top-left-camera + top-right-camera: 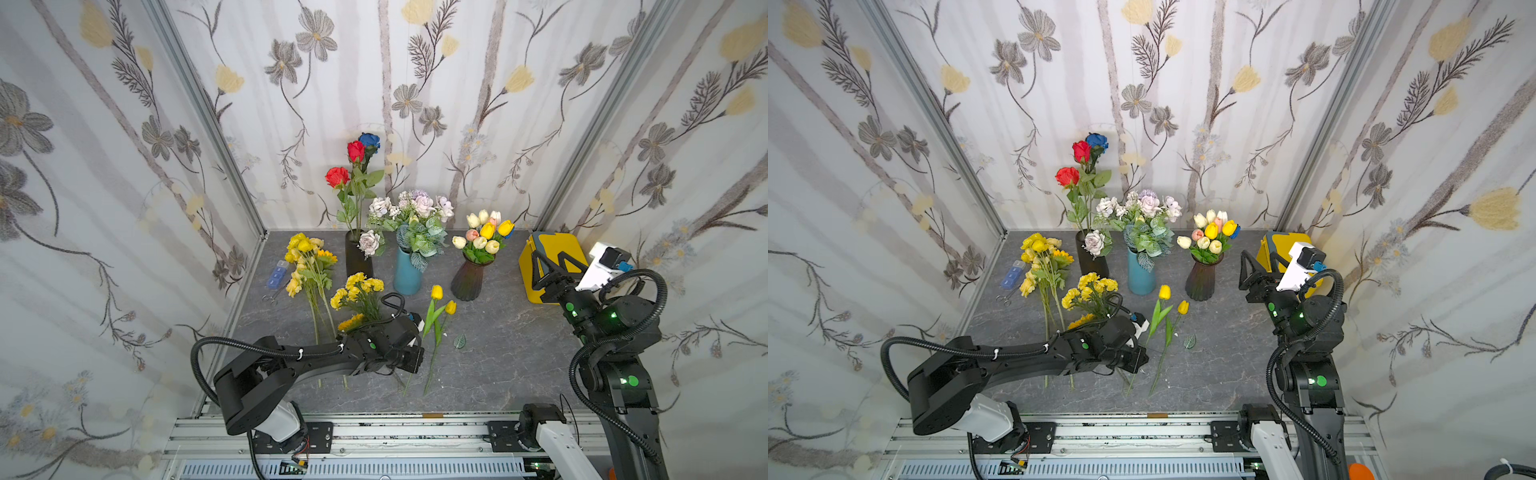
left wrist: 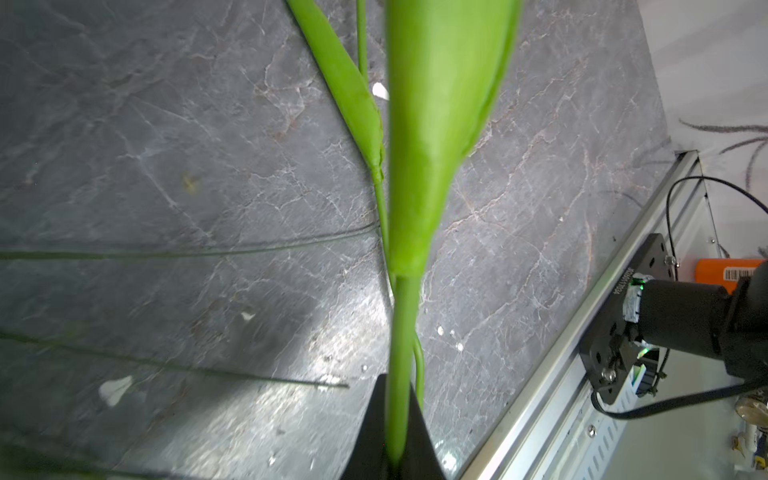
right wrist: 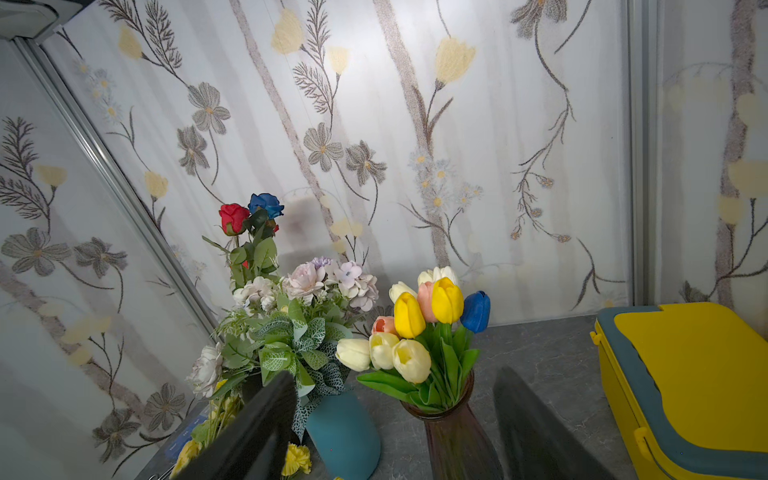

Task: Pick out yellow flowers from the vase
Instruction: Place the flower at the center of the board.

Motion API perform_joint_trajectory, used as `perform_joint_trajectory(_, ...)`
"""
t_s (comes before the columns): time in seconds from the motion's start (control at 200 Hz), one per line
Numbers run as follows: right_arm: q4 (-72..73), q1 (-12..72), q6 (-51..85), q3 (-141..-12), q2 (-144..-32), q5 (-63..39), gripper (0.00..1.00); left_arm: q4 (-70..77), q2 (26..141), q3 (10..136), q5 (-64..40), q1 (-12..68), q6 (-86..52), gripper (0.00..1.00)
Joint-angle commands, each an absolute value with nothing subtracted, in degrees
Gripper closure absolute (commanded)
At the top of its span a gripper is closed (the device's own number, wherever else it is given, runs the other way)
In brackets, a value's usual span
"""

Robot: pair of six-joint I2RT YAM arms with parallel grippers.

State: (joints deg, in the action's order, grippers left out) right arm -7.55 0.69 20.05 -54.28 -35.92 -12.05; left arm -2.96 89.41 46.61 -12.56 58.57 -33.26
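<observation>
Grey marble-pattern tabletop (image 1: 511,345) with 3 vases in one row along 12 o'clock. Close to 6 o'clock, left gripper (image 2: 397,399) pressed together on the thin green stem (image 2: 402,316) of a yellow tulip, a broad green leaf just above the grip; bloom outside of the left wrist view. In both top views 2 yellow tulips (image 1: 436,292) near the table centre, blooms toward 12 o'clock, stems running toward 6 o'clock right beside the black left wrist; fingertips hidden there under the wrist, so not possible to tell from above which of the 2 is gripped. At 9 o'clock a bunch of mixed yellow flowers (image 1: 303,257) flat on the table, stems toward 6 o'clock. Just beside it, toward the centre, ruffled yellow carnations (image 1: 357,282) and an orange-yellow sunflower head (image 1: 351,322), stems partly covered by the left arm. At 1 o'clock a dark ribbed glass vase (image 1: 469,282), upright, with 2 yellow tulip blooms (image 1: 487,230) among cream, pink and blue ones. At 12 o'clock a teal ceramic vase (image 1: 406,276) with pale lilac and white blooms; at 11 o'clock a black vase (image 1: 356,264) with red and blue roses. At 3 o'clock, right gripper (image 1: 549,259) raised above the table, jaws wide apart, nothing between them, facing the glass vase; a yellow plastic box with grey-blue rim (image 1: 557,243) just behind. Small loose green leaf (image 1: 459,341) near the table centre, just right of the 2 yellow tulips.
</observation>
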Motion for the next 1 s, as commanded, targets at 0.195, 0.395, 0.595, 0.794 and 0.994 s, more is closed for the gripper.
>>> perform_joint_trajectory(0.195, -5.5, 0.7, 20.6, -50.0, -35.9, -11.7, 0.37, 1.4, 101.7, 54.8, -15.7, 57.8, -35.6, 0.95)
perform_joint_trajectory(0.395, -4.4, 0.6, 19.4, -48.4, -39.1, -10.3, 0.49, 0.7, 105.0, 56.7, -16.6, 57.7, -34.6, 0.83)
perform_joint_trajectory(0.595, 1.2, -1.9, 17.1, -48.4, -48.1, -18.3, 0.54, 1.6, 101.5, 54.7, -15.8, 57.6, -33.7, 0.66)
perform_joint_trajectory(0.794, 10.4, -8.2, 16.1, -48.6, -57.0, -29.2, 0.62, 6.8, 92.2, 48.6, -12.5, 57.5, -32.6, 0.54)
perform_joint_trajectory(0.994, 15.4, -11.9, 12.7, -49.4, -63.8, -36.7, 0.65, 10.9, 81.6, 42.1, -6.9, 57.5, -30.5, 0.45)
